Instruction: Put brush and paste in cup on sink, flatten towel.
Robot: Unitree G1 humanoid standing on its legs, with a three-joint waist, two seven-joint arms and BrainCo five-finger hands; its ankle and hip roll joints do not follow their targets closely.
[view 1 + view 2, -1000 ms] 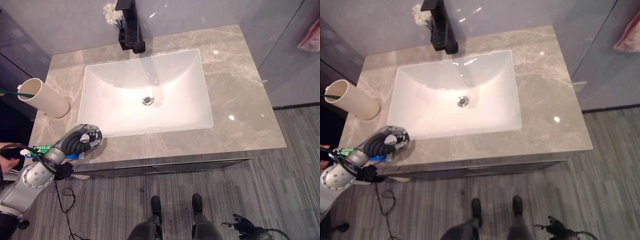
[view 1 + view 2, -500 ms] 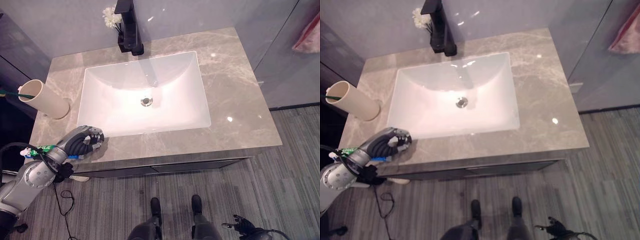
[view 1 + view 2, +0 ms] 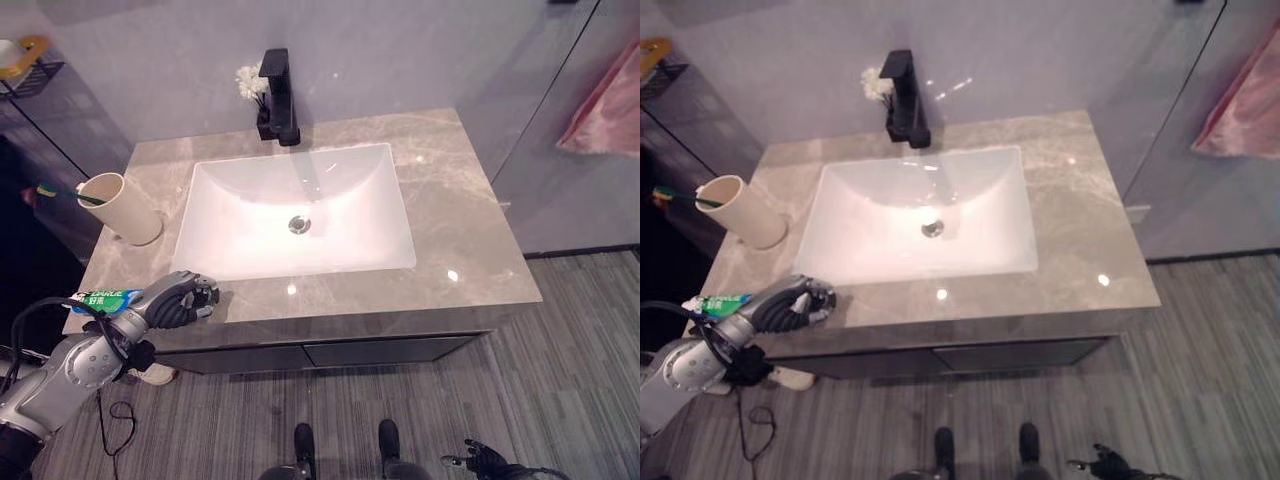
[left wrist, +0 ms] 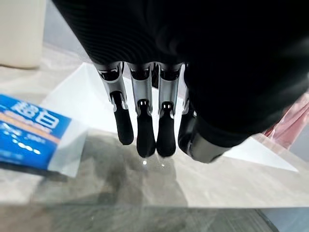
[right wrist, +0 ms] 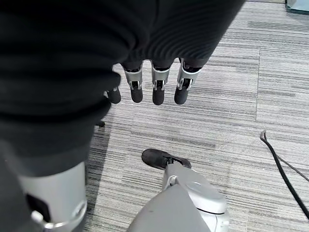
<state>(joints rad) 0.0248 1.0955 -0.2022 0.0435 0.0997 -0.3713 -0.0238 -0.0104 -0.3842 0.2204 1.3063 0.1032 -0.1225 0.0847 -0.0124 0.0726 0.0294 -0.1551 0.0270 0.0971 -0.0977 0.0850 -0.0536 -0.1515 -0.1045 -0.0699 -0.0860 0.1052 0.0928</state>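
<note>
toothpaste tube [image 4: 31, 137] — white characters on blue, "超白" | elsewhere — no readable text

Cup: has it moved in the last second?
No. The cup still stands just left of the basin; only the camera shifted.

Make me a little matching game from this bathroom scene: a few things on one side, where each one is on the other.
Things:
1. cup
2. toothpaste tube
3. faucet
4. left hand

Places:
A. behind the basin, at the wall
B. counter's front edge, beside the basin's near-left corner
C. counter's far-left side, toothbrush inside
D. counter's near-left corner

Pairs: 1-C, 2-D, 3-A, 4-B
</note>
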